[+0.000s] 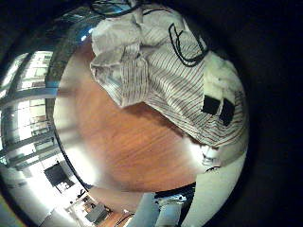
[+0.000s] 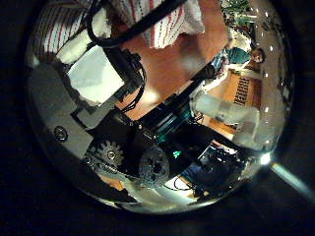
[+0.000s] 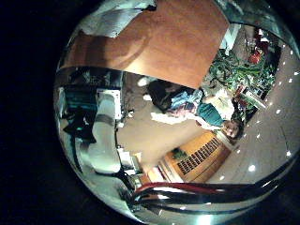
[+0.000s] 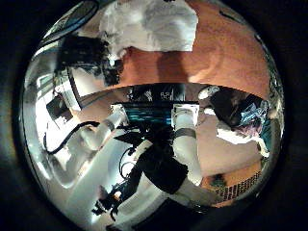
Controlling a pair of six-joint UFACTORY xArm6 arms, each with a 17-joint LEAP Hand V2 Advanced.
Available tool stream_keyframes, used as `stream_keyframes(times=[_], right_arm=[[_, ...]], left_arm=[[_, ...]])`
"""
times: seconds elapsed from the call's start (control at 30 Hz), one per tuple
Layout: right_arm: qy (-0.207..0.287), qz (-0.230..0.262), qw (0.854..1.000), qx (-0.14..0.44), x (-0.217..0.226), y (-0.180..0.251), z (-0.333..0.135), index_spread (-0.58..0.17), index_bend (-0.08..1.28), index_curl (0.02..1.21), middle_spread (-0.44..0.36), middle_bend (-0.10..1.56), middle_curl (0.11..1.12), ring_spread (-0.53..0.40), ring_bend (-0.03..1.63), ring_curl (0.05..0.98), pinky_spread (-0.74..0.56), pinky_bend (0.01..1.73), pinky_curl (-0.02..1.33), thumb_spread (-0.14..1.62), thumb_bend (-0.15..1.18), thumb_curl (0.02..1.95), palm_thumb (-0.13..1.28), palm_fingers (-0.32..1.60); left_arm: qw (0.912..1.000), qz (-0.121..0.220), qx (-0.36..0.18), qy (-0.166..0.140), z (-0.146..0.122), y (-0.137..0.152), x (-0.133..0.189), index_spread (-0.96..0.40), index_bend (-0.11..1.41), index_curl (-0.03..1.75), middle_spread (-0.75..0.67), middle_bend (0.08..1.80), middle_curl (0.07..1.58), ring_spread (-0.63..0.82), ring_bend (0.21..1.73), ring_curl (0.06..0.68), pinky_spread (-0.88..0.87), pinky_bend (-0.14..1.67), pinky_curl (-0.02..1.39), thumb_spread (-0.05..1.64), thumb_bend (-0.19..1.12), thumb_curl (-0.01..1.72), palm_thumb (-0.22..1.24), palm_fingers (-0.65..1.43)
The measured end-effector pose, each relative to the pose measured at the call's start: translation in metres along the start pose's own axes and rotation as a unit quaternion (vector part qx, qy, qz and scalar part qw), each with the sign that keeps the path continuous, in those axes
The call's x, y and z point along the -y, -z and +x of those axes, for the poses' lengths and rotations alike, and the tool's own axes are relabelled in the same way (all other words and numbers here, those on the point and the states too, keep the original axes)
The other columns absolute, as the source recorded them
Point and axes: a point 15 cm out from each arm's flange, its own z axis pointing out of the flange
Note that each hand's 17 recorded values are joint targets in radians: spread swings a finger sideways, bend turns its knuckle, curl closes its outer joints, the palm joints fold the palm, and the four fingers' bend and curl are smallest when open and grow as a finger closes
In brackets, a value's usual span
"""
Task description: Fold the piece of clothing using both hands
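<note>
- Left hand (image 2: 123, 108): black and white fingers curl onto the clothing (image 1: 170, 71), pinching a fold of it at the heap's 4 o'clock edge.
- The clothing is soft, thin-striped pale cloth, crumpled in a loose heap on the bench (image 1: 123, 132).
- The bench is smooth wood, reddish-brown.
- Right hand (image 4: 91, 58): beside the heap's edge; I cannot tell whether its fingers are spread or curled.
</note>
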Motion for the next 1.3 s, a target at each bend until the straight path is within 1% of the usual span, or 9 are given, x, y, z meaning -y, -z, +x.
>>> stream_keyframes(times=[0.07, 0.2, 0.4, 0.67, 0.87, 1.1, 1.3], right_arm=[[0.007, 0.005, 1.0, -0.004, 0.008, -0.007, -0.004, -0.334, 0.15, 0.28, -0.048, 0.26, 0.38, -0.004, 0.68, 0.261, 0.31, 0.54, 0.21, 1.3, -0.01, 0.23, 0.37, 0.27], [0.011, 0.005, 1.0, -0.009, 0.025, -0.025, -0.011, -0.324, 0.15, 0.27, -0.055, 0.28, 0.39, -0.029, 0.7, 0.266, 0.29, 0.55, 0.21, 1.27, -0.01, 0.24, 0.4, 0.27], [0.003, 0.023, 1.0, -0.012, 0.059, -0.055, -0.016, -0.304, 0.16, 0.28, -0.067, 0.3, 0.4, -0.045, 0.69, 0.266, 0.26, 0.56, 0.21, 1.22, -0.02, 0.25, 0.39, 0.26], [-0.013, 0.057, 0.998, -0.009, 0.106, -0.082, -0.018, -0.281, 0.16, 0.29, -0.066, 0.3, 0.4, -0.046, 0.68, 0.262, 0.24, 0.56, 0.21, 1.15, -0.02, 0.26, 0.38, 0.24], [-0.022, 0.097, 0.995, -0.009, 0.133, -0.079, -0.018, -0.269, 0.17, 0.3, -0.062, 0.29, 0.39, -0.036, 0.67, 0.258, 0.23, 0.56, 0.21, 1.13, -0.02, 0.27, 0.39, 0.24], [-0.022, 0.095, 0.995, -0.01, 0.138, -0.08, -0.018, -0.266, 0.17, 0.31, -0.069, 0.29, 0.4, -0.044, 0.66, 0.256, 0.22, 0.54, 0.21, 1.12, -0.02, 0.28, 0.41, 0.27], [-0.022, 0.11, 0.994, -0.009, 0.147, -0.077, -0.017, -0.273, 0.18, 0.32, -0.086, 0.3, 0.4, -0.061, 0.66, 0.258, 0.22, 0.52, 0.2, 1.13, -0.01, 0.29, 0.45, 0.3]], left_arm=[[0.9999, -0.014, -0.004, 0.001, -0.002, 0.009, 0.0, -0.61, 0.48, 0.83, -0.57, 0.85, 1.03, -0.46, 1.39, 0.514, -0.58, 1.25, 0.67, 1.07, -0.02, 0.49, 0.85, 1.02], [0.9993, -0.036, -0.01, 0.0, -0.002, 0.016, 0.0, -0.65, 0.45, 0.92, -0.59, 0.85, 1.06, -0.45, 1.41, 0.518, -0.58, 1.27, 0.68, 1.07, -0.01, 0.5, 0.85, 1.01], [0.9986, -0.051, -0.013, 0.001, -0.003, 0.024, -0.002, -0.7, 0.4, 1.04, -0.62, 0.85, 1.09, -0.45, 1.42, 0.519, -0.57, 1.28, 0.68, 1.07, -0.02, 0.52, 0.85, 1.0], [0.9983, -0.055, -0.015, 0.004, -0.006, 0.033, -0.005, -0.73, 0.33, 1.18, -0.65, 0.83, 1.12, -0.45, 1.42, 0.517, -0.56, 1.29, 0.68, 1.07, -0.02, 0.53, 0.85, 1.0], [0.9981, -0.058, -0.018, 0.003, -0.006, 0.033, -0.008, -0.74, 0.28, 1.26, -0.66, 0.81, 1.14, -0.45, 1.41, 0.514, -0.56, 1.29, 0.68, 1.07, -0.02, 0.54, 0.84, 1.01], [0.9979, -0.061, -0.02, 0.007, -0.01, 0.034, -0.01, -0.75, 0.23, 1.33, -0.68, 0.79, 1.15, -0.45, 1.4, 0.51, -0.56, 1.28, 0.68, 1.07, -0.02, 0.54, 0.84, 1.02], [0.9979, -0.061, -0.02, 0.009, -0.011, 0.034, -0.01, -0.75, 0.19, 1.38, -0.69, 0.77, 1.16, -0.45, 1.39, 0.508, -0.56, 1.26, 0.67, 1.07, -0.02, 0.54, 0.84, 1.04]])
